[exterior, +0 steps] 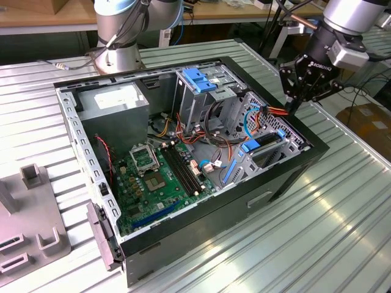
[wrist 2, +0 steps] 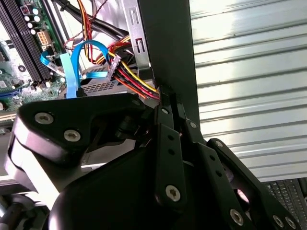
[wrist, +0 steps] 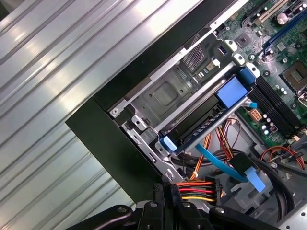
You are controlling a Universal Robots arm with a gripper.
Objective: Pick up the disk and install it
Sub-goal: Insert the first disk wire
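The disk (exterior: 267,141) lies flat in a bay at the corner of the open computer case (exterior: 183,232) on the exterior view's right. Its dark grey body sits between bright blue rails. In the first wrist view the disk (wrist: 201,120) runs slantwise inside the metal bay frame. My gripper (exterior: 295,108) hangs over the case's edge just beyond the disk, shut, with the end of a power cable bundle between the fingers. In both wrist views the gripper (wrist 2: 165,93) (wrist: 165,188) has its tips against a bundle of red, yellow and black power cables (wrist: 196,188).
A thin light-blue cable (wrist: 218,163) curves beside the disk bay. A chunky blue latch piece (exterior: 198,79) tops the drive cage. The green motherboard (exterior: 159,177) fills the case floor. A grey fixture (exterior: 30,207) stands on the ribbed metal table (exterior: 317,244), and the arm's base (exterior: 119,36) behind the case.
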